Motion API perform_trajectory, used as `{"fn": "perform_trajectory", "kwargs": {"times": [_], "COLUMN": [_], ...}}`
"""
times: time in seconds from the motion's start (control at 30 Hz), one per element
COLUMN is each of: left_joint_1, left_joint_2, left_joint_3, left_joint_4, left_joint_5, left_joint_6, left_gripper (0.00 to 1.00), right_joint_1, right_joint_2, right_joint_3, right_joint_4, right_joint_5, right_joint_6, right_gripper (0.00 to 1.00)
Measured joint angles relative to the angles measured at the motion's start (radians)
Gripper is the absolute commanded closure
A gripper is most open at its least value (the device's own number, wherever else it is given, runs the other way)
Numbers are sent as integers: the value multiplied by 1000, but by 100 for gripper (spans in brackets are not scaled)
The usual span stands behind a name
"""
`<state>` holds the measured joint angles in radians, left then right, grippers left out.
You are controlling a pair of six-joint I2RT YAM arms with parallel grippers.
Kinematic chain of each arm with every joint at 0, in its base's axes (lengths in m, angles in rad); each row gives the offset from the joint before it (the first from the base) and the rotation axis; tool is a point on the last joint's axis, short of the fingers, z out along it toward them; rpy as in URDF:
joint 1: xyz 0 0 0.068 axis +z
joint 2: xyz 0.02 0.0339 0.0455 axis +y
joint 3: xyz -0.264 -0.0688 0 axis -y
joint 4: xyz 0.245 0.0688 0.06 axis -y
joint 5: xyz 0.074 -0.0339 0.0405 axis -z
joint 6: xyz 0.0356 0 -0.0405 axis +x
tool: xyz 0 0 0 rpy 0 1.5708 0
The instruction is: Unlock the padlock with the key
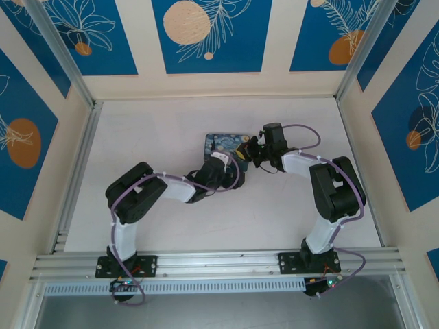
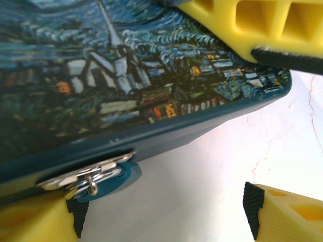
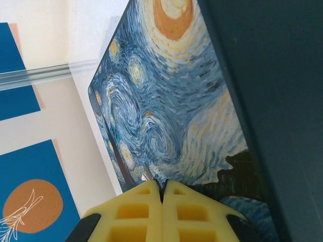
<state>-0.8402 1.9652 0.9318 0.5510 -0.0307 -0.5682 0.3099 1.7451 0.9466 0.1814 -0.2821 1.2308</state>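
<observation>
The padlock (image 2: 103,182) is a small bluish body with a metal shackle. It hangs from a metal hasp on the near edge of the starry-night box (image 2: 131,75). My left gripper (image 2: 164,214) is open, and the padlock sits just above its left pad (image 2: 76,217), with bare table between the pads. My right gripper (image 3: 162,190) is shut, its yellow tips pressed together over the painted lid of the box (image 3: 166,101). Nothing shows between those tips, and the key is hidden. From above, both grippers (image 1: 232,170) (image 1: 251,154) meet at the box (image 1: 223,142).
The white table (image 1: 158,137) lies open to the left of and behind the box. Aluminium posts and blue-patterned walls (image 1: 206,34) close in the workspace. The right gripper's yellow fingers (image 2: 262,25) hang over the box's right corner, close to my left gripper.
</observation>
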Motion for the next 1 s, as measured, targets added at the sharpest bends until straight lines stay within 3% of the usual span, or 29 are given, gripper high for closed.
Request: {"fn": "perform_trajectory", "kwargs": {"times": [0.2,0.63,1.0], "left_joint_1": [0,20,20], "left_joint_2": [26,72,84], "left_joint_3": [0,-80,-126], "left_joint_4": [80,393,503], "left_joint_5": [14,68,78], "left_joint_6": [-43,-271,-374], "left_gripper": [18,19,24], "right_joint_1": [-5,-14,-17], "right_joint_2": [5,8,10], "right_joint_3": [-4,-7,-7], "right_joint_4": [18,32,34], "right_joint_5": [-8,-12,-16], "right_joint_6": [0,0,0], "right_gripper": [100,100,100]}}
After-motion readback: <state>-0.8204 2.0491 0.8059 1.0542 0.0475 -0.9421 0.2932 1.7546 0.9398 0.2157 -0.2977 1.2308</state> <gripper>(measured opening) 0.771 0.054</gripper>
